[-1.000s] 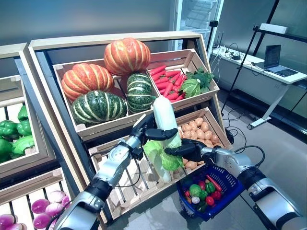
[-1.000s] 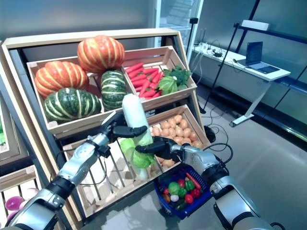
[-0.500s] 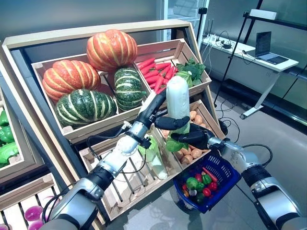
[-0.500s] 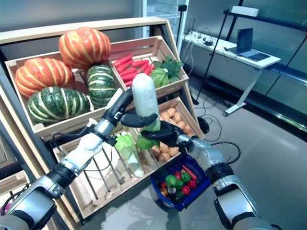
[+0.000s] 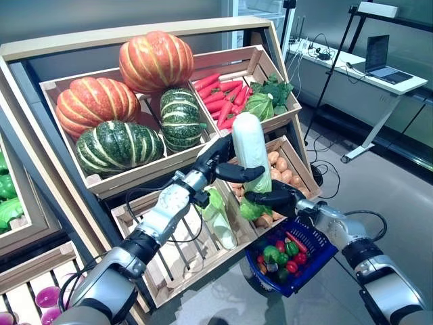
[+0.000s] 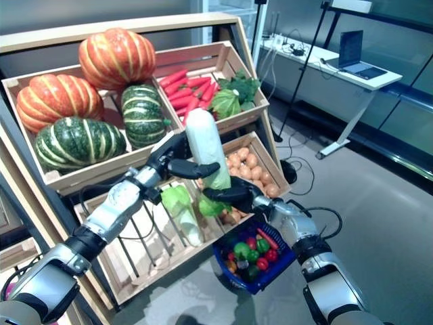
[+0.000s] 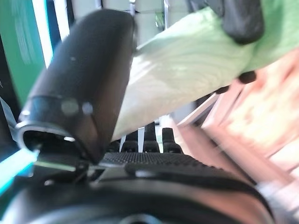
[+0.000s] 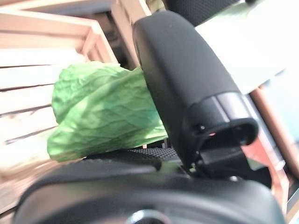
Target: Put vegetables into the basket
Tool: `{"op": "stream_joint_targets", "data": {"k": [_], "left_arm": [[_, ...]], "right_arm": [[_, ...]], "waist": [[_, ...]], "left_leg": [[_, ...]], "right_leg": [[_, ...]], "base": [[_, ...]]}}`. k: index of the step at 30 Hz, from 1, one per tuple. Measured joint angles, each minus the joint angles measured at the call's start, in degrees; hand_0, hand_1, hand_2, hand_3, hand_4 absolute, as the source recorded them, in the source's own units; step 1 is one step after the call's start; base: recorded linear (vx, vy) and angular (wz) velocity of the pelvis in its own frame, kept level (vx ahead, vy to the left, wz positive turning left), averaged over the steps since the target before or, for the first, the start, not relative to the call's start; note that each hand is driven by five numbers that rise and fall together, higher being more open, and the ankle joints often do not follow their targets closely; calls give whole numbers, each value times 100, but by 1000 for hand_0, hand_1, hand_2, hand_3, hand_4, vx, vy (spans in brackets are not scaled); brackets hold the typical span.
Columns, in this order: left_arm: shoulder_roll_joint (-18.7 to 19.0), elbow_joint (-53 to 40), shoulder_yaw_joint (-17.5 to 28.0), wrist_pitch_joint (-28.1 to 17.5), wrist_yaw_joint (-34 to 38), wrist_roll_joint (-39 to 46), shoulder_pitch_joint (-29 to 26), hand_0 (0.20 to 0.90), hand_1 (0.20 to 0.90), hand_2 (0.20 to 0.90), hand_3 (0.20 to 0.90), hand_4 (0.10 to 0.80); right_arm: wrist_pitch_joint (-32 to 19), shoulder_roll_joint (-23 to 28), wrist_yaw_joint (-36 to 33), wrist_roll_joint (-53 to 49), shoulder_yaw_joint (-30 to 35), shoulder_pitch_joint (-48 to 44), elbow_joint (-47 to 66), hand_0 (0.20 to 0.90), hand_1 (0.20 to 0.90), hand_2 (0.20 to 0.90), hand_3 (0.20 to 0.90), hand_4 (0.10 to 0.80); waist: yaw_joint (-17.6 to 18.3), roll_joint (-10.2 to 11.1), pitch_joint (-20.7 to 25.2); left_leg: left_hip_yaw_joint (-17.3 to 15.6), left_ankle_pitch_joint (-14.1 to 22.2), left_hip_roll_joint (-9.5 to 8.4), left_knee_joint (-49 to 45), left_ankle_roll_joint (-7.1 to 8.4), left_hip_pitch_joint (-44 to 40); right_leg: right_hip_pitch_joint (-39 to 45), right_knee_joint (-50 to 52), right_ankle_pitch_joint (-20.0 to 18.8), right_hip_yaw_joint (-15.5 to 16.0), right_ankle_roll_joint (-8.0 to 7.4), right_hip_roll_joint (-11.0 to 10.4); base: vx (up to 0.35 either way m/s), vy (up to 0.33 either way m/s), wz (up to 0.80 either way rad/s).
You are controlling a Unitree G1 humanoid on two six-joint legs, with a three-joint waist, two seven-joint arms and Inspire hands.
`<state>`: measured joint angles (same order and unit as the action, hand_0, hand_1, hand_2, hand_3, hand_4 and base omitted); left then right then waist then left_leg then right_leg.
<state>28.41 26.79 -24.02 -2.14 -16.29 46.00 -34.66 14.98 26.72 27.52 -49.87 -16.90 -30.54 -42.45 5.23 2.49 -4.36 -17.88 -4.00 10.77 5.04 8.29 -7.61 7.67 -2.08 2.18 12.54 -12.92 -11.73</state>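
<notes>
A long white cabbage point(image 5: 250, 150) with green leaves at its lower end stands nearly upright in the air before the potato crate point(image 5: 292, 177). My left hand point(image 5: 218, 162) is open against its white stalk, thumb across the front. Below it, my right hand point(image 5: 273, 198) grips the leafy end point(image 8: 100, 109). In the left wrist view the pale stalk point(image 7: 187, 60) lies against my thumb point(image 7: 84, 79). A blue basket point(image 5: 318, 250) with several small vegetables hangs just under my right forearm. A second cabbage point(image 5: 220, 218) lies in the slatted crate point(image 5: 169, 261).
On the wooden stand's upper shelf are striped pumpkins point(image 5: 115, 145), two orange pumpkins point(image 5: 155, 61), carrots point(image 5: 220, 101) and leafy greens point(image 5: 265, 101). Green peppers point(image 5: 8, 203) sit in a crate at the left. A desk with a laptop point(image 5: 382, 57) stands at the back right.
Both hands have carried the cabbage up and to the right, away from the slatted crate, to in front of the potatoes. The camera has also shifted.
</notes>
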Motion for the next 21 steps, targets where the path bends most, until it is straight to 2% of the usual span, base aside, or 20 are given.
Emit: {"op": "stream_joint_targets", "data": {"k": [3,6,10,14,18,21], "left_arm": [[184,680,910,697,-417,1115,380,900,900,900,900,800],[332,1110,1370,1122,-627,1712,634,900,900,900,900,800],[357,1269,1572,1677,-963,2154,791,900,900,900,900,800],[341,1268,1588,1952,-1190,2365,791,900,900,900,900,800],[366,1272,1601,1918,-1199,2302,793,900,900,900,900,800],[412,1287,1573,921,-778,794,791,900,900,900,900,800]], "right_arm": [[7,397,-313,2,316,342,-302,300,300,300,300,400],[7,747,-463,2,484,507,-465,300,300,300,300,400],[6,832,-515,1,673,567,-476,300,300,300,300,400],[6,780,-517,1,673,568,-460,300,300,300,300,400],[6,673,-574,1,675,568,-460,300,300,300,300,400],[110,637,-641,-9,703,589,-466,300,300,300,300,400]], "waist": [[-9,-11,-36],[-8,-2,-48],[-1,7,-55],[-14,10,-55],[-53,23,-43],[-22,16,-36]], "left_leg": [[-14,1,-1,2,0,-18],[-34,1,0,2,0,-64],[-97,2,1,3,1,-165],[-102,9,-2,5,-8,-199],[-59,11,-1,6,-12,-229],[10,10,6,6,-12,-234]], "right_leg": [[-7,-16,-7,-72,1,0],[6,-19,-9,-94,3,0],[75,-19,-28,-130,13,2],[84,-20,-98,-148,15,4],[74,-98,-182,-236,46,39],[76,-102,-200,-247,60,60]], "base": [[32,2,-6],[42,-7,-8],[26,-5,-5],[12,-1,-3],[26,-2,-14],[13,1,-2]]}}
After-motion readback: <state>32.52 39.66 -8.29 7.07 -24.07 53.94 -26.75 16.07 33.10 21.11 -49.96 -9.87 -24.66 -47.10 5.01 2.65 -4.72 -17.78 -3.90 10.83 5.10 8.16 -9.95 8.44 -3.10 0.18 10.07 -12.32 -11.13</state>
